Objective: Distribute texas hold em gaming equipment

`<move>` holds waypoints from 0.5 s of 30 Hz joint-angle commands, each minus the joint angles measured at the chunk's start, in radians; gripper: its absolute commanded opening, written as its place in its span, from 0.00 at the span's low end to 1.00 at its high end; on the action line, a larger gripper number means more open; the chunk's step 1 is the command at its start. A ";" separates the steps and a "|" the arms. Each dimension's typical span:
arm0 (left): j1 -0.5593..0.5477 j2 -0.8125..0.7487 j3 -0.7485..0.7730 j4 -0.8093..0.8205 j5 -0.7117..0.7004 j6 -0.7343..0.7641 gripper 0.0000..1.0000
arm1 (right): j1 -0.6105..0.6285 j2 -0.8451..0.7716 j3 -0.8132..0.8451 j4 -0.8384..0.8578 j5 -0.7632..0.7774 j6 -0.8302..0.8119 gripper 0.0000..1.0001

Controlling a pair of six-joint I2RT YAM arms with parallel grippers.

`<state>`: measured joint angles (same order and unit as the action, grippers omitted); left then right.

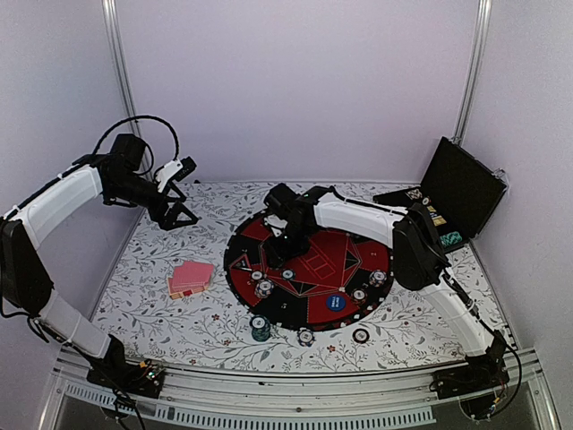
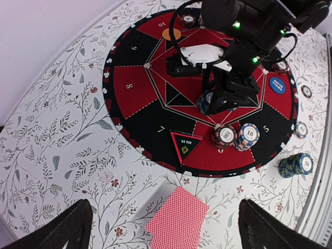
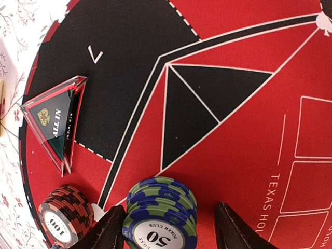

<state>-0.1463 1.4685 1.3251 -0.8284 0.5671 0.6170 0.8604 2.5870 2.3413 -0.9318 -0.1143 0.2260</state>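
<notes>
Your right fingers [image 3: 106, 231] straddle the 50-chip stack [image 3: 161, 220] on the mat [image 3: 223, 46], unclamped; its near edge is cropped. Your left fingers [image 2: 67, 228] gape wide over the cards [image 2: 179, 218], partly cropped, on the table [image 2: 62, 129].

Left arm [image 1: 63, 202]: white shell links, black joint housings, black cable [image 1: 134, 125] looped by the wrist, white cover [image 1: 175, 170] on the wrist | right arm [image 1: 358, 215]: same white shells on black joints, small green lights [image 2: 236, 24] on the black wrist housing | left gripper [image 2: 163, 205], right gripper [image 3: 170, 207]: matte black wedge fingers [image 3: 236, 228]
</notes>
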 commanded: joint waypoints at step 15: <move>0.005 0.007 0.030 0.005 0.000 -0.002 1.00 | 0.044 -0.012 -0.017 0.026 -0.139 0.060 0.59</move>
<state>-0.1459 1.4685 1.3296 -0.8284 0.5644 0.6170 0.8867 2.5870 2.3394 -0.9123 -0.1982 0.2573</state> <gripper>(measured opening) 0.996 0.594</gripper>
